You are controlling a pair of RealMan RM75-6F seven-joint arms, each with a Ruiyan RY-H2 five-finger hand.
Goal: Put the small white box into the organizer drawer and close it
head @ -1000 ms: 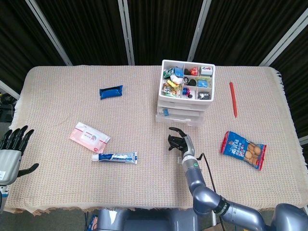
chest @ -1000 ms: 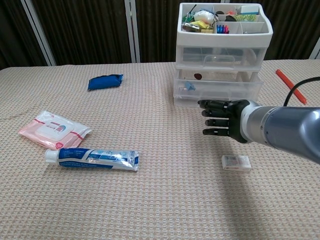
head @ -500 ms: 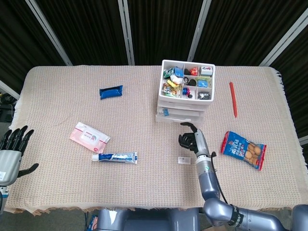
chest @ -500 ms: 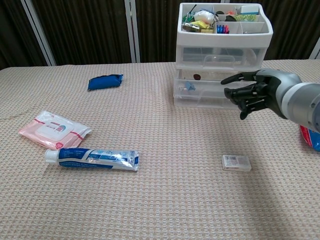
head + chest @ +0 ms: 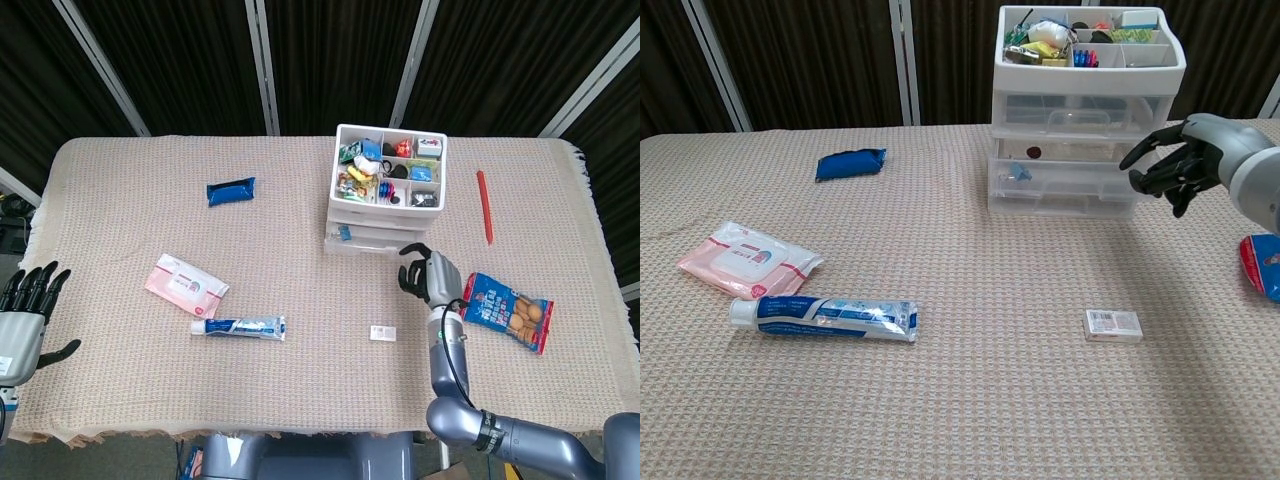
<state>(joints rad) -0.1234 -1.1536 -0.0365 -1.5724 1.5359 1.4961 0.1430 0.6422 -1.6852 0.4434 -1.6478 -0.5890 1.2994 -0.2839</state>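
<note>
Now box (image 5: 1113,325) lies flat on bench (image 5: 940,400), well apart from right hand (image 5: 1175,165), whose empty fingers (image 5: 1145,152) are spread beside organizer (image 5: 1080,150). Left hand (image 5: 25,310) open, idle.

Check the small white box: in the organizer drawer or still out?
Out. The small white box lies flat on the tablecloth, apart from the organizer.
</note>
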